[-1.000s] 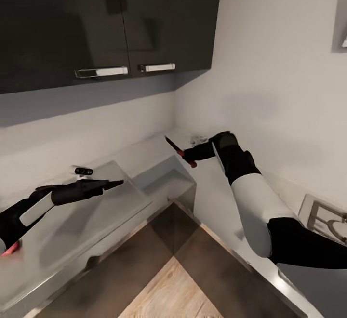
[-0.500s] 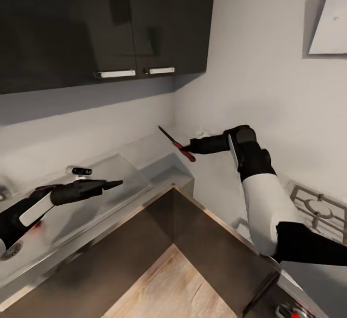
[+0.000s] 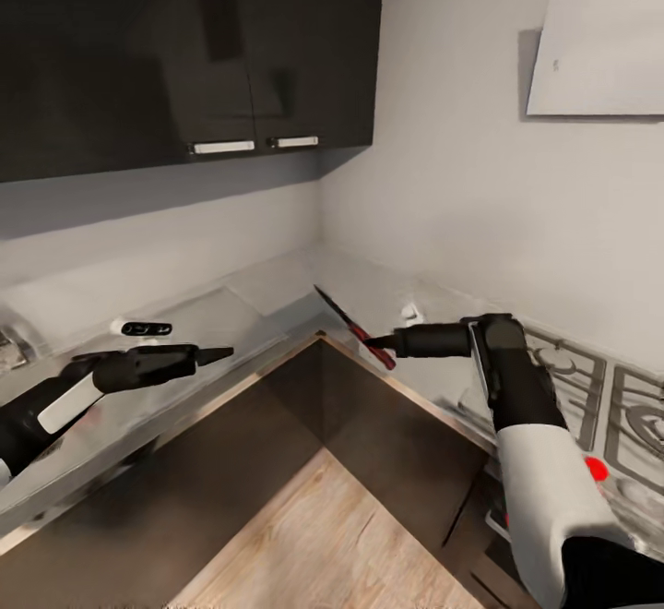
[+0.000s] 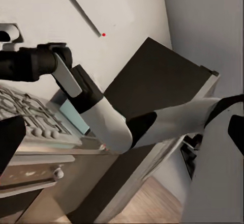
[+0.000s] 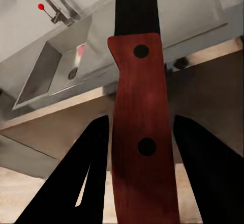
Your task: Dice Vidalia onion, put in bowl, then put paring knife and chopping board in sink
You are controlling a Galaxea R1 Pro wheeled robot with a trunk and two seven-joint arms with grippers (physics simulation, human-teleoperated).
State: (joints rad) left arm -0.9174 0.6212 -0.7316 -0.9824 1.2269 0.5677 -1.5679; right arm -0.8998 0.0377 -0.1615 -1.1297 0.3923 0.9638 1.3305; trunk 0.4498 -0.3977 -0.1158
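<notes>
My right gripper (image 3: pixel 371 342) is shut on the red handle of the paring knife (image 3: pixel 350 325), whose dark blade points up and back over the inner corner of the countertop (image 3: pixel 277 291). In the right wrist view the red handle (image 5: pixel 137 132) lies between the two fingers (image 5: pixel 96 173), and beyond it are the steel sink (image 5: pixel 46 68) and its tap (image 5: pixel 51 2). My left gripper (image 3: pixel 221 352) hovers open and empty over the left run of the worktop. The onion, chopping board and bowl are out of view.
A gas hob (image 3: pixel 599 397) lies to the right under my right arm, with a pale hood (image 3: pixel 599 46) above it. Dark wall cabinets (image 3: pixel 184 46) hang over the left run. A small dark object (image 3: pixel 146 328) lies on the counter. Wood floor (image 3: pixel 323 544) fills the corner below.
The head view has swung right, bringing the hob and hood into view. My right arm has dropped and drawn the knife from the back corner to the counter's inner front corner.
</notes>
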